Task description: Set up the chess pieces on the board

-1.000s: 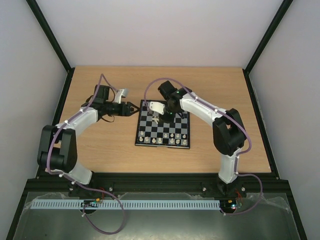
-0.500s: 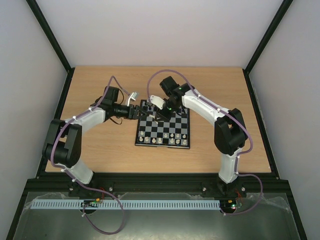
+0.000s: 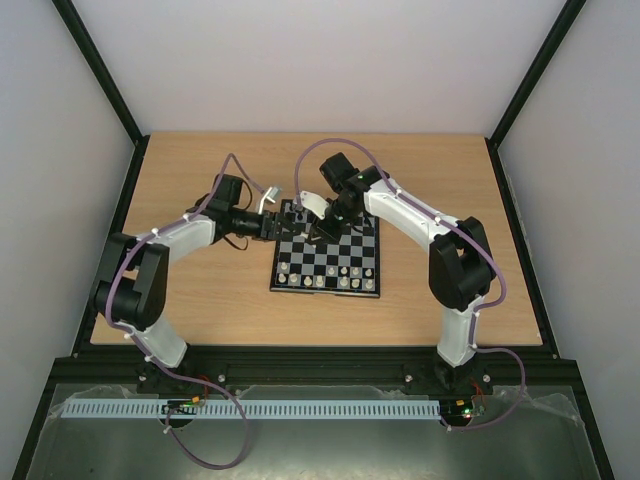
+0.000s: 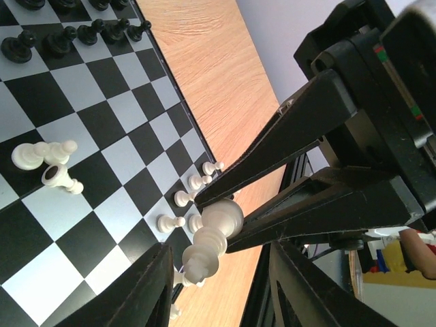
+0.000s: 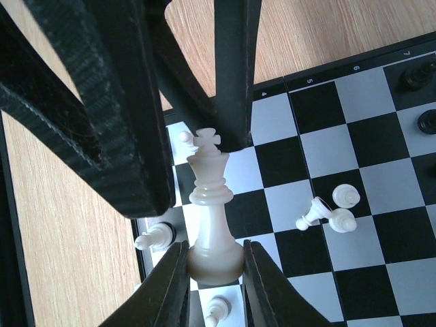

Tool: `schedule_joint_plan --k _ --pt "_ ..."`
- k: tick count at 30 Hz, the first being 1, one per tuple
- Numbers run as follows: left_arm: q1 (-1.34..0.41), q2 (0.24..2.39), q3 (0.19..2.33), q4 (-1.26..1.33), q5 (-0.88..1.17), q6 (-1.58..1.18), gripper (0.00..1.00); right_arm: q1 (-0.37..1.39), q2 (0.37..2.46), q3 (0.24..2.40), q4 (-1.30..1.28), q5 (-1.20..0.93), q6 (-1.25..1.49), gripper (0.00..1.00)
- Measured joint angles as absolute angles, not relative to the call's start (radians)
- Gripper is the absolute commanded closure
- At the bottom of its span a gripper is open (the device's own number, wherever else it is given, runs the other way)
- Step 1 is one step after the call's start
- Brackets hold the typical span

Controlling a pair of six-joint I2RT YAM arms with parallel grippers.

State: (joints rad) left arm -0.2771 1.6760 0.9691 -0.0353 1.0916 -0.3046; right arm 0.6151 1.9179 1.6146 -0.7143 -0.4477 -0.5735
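Note:
The board (image 3: 325,290) lies mid-table. My right gripper (image 5: 214,253) is shut on the base of a cream-white king (image 5: 211,197) and holds it above the board's left edge. My left gripper (image 4: 219,269) is open, and its fingers (image 5: 129,116) stand on either side of the king's crowned top (image 4: 199,260) with gaps on both sides. In the top view both grippers, left (image 3: 274,226) and right (image 3: 316,232), meet over the board's far-left corner. White pawns (image 4: 184,198) stand in a row, black pieces (image 4: 75,34) stand on the opposite rows, and a few white pieces (image 5: 330,212) lie tipped mid-board.
Bare wooden tabletop (image 3: 200,290) surrounds the board. Black frame posts and pale walls (image 3: 60,150) enclose the table. The two arms arch in from the near corners and crowd the board's far-left side.
My left arm has swung right from beside the board until its fingers straddle the king, and its jaws have narrowed. The right gripper has lifted slightly and keeps its hold on the king.

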Motion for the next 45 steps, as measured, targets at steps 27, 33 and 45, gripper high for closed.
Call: schedule_joint_plan --k 27,33,45 --pt "-0.334 1.699 1.067 -0.133 1.07 -0.144 0.88 0.559 1.767 1.513 -0.727 -0.442 -0.546 0.58" --pt "-0.391 1.695 1.153 -0.311 0.95 0.085 0.88 0.368 1.601 1.354 -0.72 -0.448 -0.533 0.58" --pt "-0.672 1.664 1.28 -0.577 0.613 0.537 0.88 0.169 1.513 1.12 -0.636 -0.419 -0.441 0.58"
